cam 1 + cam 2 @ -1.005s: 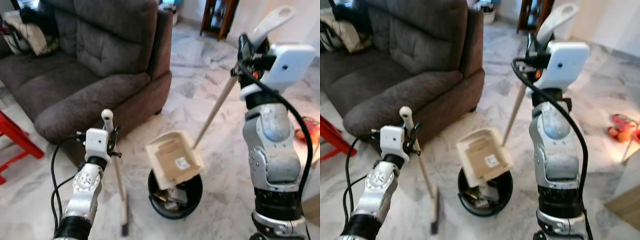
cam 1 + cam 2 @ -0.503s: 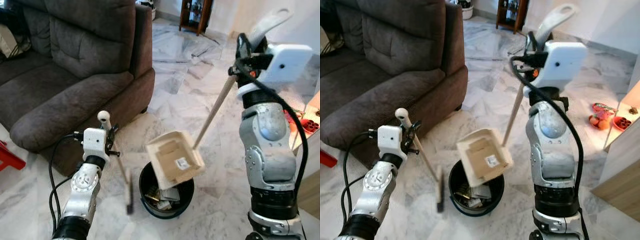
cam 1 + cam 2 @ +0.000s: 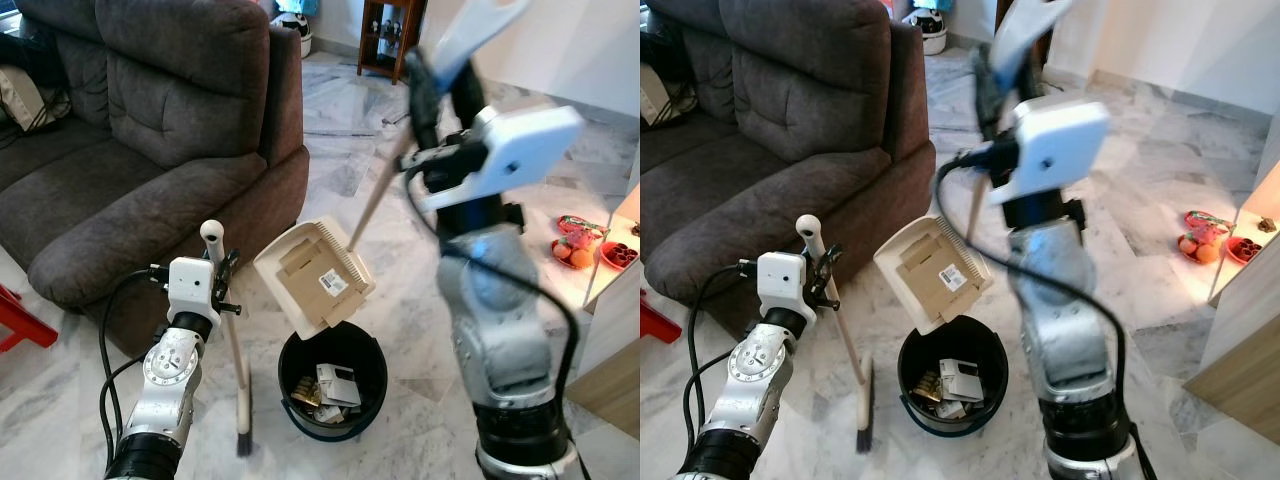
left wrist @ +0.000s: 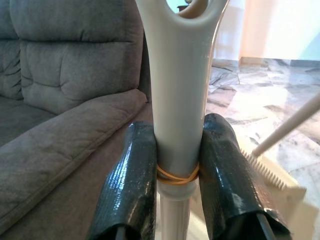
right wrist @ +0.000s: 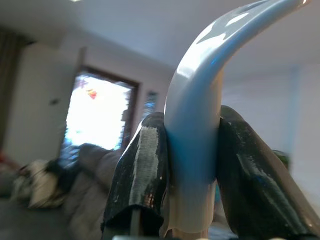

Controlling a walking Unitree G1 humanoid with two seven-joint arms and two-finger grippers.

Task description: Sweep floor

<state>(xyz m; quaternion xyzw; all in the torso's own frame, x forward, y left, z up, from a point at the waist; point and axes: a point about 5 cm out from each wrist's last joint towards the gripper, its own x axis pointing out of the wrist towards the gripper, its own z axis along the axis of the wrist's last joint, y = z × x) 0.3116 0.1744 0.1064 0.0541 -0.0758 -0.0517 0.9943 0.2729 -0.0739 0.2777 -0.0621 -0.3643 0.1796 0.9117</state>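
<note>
- Left hand [image 4: 176, 175] clenched on the broom [image 3: 232, 340] handle near its top; rubber band [image 4: 176, 175] around the handle at the fingers [image 4: 131, 175]
- Broom stands nearly upright, bristle end down on the marble floor [image 3: 400, 200], just beside the black bin [image 3: 333, 378] on the robot's left
- Right hand [image 5: 192, 165] raised high, clenched on the pale curved grip of the dustpan [image 3: 312, 275] stick; right arm looks motion-blurred in the eye views
- Dustpan pan is beige, tilted steeply, hanging over the bin's rim, mouth side angled down toward the bin; barcode sticker on its inner side faces the camera
- Bin sits on the floor in front of the robot, holding scraps of paper and card
- Grey sofa [image 3: 150, 130] behind and to the robot's left, its armrest close to the broom
- Red item [image 3: 12, 318] at far left edge, partly cut off
- Red and orange bits [image 3: 575, 245] on the floor at far right, oranges among them
- Dark wooden cabinet [image 3: 385, 35] in the back
</note>
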